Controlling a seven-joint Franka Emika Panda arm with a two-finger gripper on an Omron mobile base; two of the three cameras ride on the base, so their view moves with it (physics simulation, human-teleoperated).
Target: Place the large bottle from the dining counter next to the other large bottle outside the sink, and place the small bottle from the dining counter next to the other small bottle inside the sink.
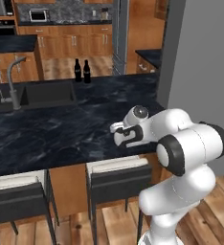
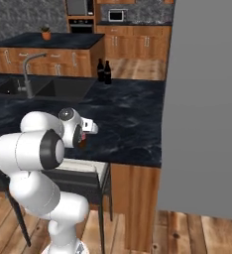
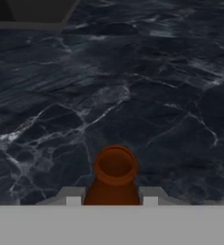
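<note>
Hand view: marbled dining counter under small bottle.

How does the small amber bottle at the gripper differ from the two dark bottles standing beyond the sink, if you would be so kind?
The small bottle is amber-brown; the two dark bottles look black. It sits between the gripper fingers near the stool-side edge of the dining counter, while they stand free at the far edge, right of the sink. It is alone; they stand as a close pair. All appear upright.

A home kitchen — wooden cabinets, microwave, black sink with faucet, stools
</note>
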